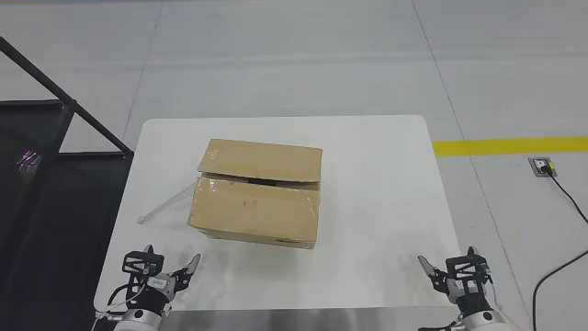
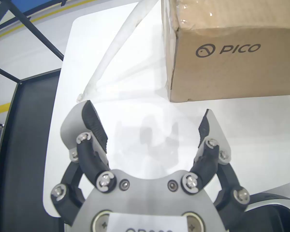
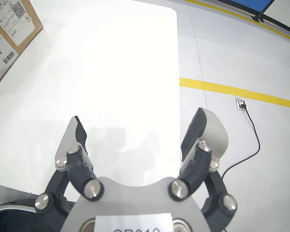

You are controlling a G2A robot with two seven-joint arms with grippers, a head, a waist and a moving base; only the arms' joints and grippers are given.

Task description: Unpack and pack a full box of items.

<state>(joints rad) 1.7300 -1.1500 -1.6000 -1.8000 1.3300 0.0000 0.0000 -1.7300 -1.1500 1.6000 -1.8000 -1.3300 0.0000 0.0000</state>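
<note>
Left hand (image 2: 147, 107) and right hand (image 3: 137, 114), both spread and empty short of the cardboard box (image 1: 257, 193), whose trailing plastic strip (image 2: 117, 37) could snag the left hand.

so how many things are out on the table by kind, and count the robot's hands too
cardboard box: 1
white plastic strip: 1
robot hands: 2, left hand and right hand, both open
total: 4
</note>
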